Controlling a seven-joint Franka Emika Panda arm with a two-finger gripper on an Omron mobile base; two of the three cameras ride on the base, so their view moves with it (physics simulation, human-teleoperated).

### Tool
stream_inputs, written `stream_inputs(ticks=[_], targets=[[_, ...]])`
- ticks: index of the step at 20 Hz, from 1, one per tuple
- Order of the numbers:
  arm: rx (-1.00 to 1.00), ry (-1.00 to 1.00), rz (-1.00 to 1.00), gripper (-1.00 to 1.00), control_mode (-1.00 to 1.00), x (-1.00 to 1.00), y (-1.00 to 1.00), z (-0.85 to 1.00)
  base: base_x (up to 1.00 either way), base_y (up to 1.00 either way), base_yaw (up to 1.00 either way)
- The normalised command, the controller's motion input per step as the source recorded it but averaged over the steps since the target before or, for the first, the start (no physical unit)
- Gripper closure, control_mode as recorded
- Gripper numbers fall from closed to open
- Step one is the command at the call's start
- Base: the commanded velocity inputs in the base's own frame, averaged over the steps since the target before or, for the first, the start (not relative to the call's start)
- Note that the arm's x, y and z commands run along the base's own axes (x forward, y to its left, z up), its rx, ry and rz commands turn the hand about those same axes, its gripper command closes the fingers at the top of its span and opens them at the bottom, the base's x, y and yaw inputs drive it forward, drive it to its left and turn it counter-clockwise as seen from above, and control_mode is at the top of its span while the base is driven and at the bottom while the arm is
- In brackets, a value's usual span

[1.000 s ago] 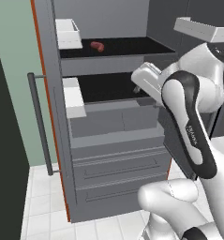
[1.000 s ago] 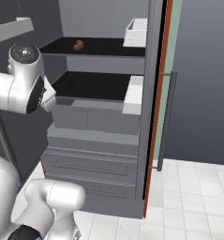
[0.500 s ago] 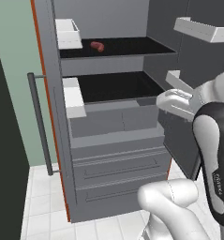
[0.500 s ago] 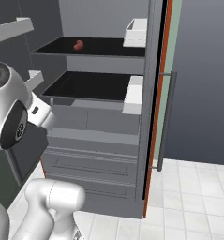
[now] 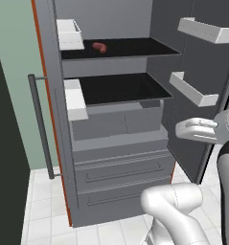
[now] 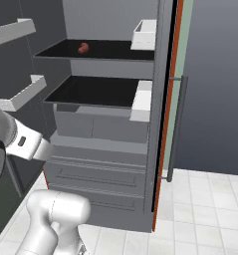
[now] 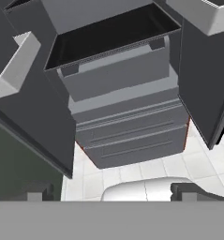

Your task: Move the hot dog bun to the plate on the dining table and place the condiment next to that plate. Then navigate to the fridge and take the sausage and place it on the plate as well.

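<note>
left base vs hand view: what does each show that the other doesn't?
Left base view: the small dark reddish-brown sausage on the fridge's upper black shelf, plus the long thin vertical door handle. Hand view: the open pincer, its dark fingertips spread wide with nothing between them, aimed at the grey drawers. Both: the lower black shelf, grey drawers and white tiled floor.

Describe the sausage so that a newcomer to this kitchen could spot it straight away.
Start at the open fridge and look at its top black shelf. The sausage lies on it towards the left, beside a light grey door bin. It is the shelf's one small, curved, reddish-brown thing.
</note>
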Motion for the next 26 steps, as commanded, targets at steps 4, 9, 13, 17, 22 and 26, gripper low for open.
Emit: stream_inputs(ticks=[4,9,13,17,22,26], targets=[[0.0,0.0,0.0,-1.0,-1.0,0.11,0.0,-0.04,0.0,0.0,0.0],[0.0,0.02,0.0,-1.0,-1.0,0.31,0.0,-0.03,0.0,0.0,0.0],[0.0,0.01,0.0,-1.0,1.0,0.12,0.0,0.0,0.51,0.0,0.01],[0.0,0.0,0.0,-1.0,1.0,0.0,0.0,0.0,0.82,0.0,0.01],[0.0,0.0,0.0,-1.0,1.0,0.0,0.0,0.0,0.71,0.02,0.02],[0.0,0.0,0.0,-1.0,1.0,0.0,0.0,0.0,0.66,0.05,0.04]])
